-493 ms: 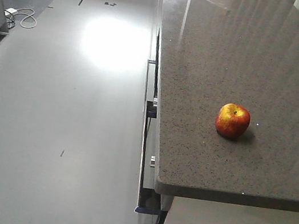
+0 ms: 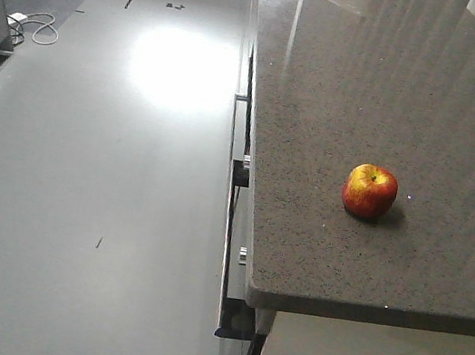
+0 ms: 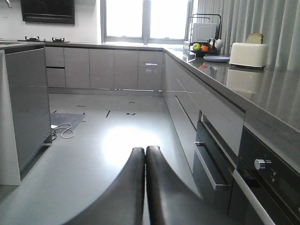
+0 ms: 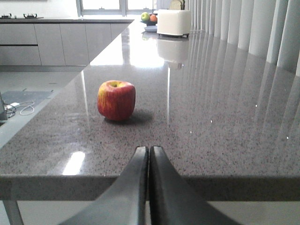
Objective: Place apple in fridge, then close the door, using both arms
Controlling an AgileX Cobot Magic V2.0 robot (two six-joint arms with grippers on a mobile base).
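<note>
Jaws black, smooth, curved, tapering to tips.

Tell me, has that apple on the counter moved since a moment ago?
No. The apple sits just as far from the front edge of the countertop as before.

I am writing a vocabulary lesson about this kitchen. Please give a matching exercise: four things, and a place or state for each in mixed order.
1 apple
2 toaster
3 white cable
4 right end effector

a shut, holding nothing
b on the floor
c far end of the countertop
d countertop, near its front edge

Pairs: 1-d, 2-c, 3-b, 4-a
</note>
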